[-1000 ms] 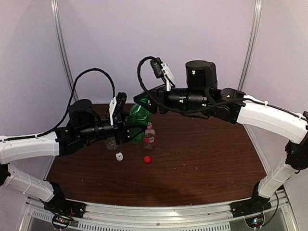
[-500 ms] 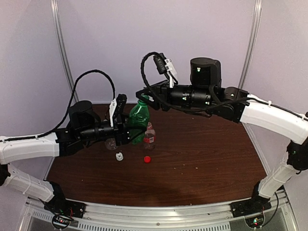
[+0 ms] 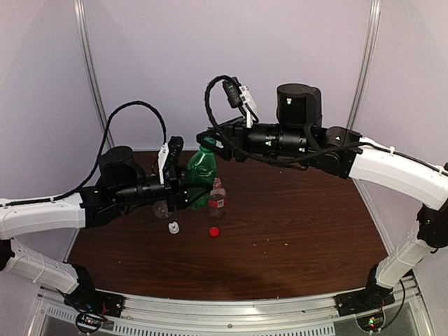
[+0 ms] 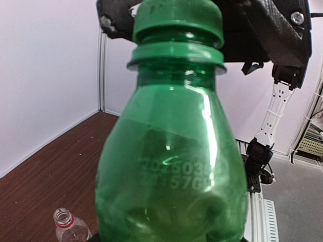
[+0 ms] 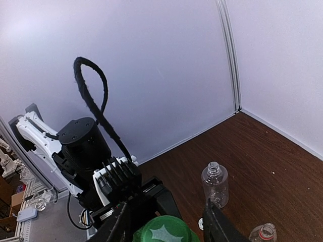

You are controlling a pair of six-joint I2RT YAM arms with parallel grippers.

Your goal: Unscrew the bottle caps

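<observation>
Fingers, your right gripper: closing on the green cap. Your left gripper: clamped round the green bottle.

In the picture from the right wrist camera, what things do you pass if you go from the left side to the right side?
left arm → green cap → clear open bottle → bottle with a red neck ring

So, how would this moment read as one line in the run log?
left fingers: hold green bottle | right fingers: on green cap | red cap, white cap: off, on table
</observation>
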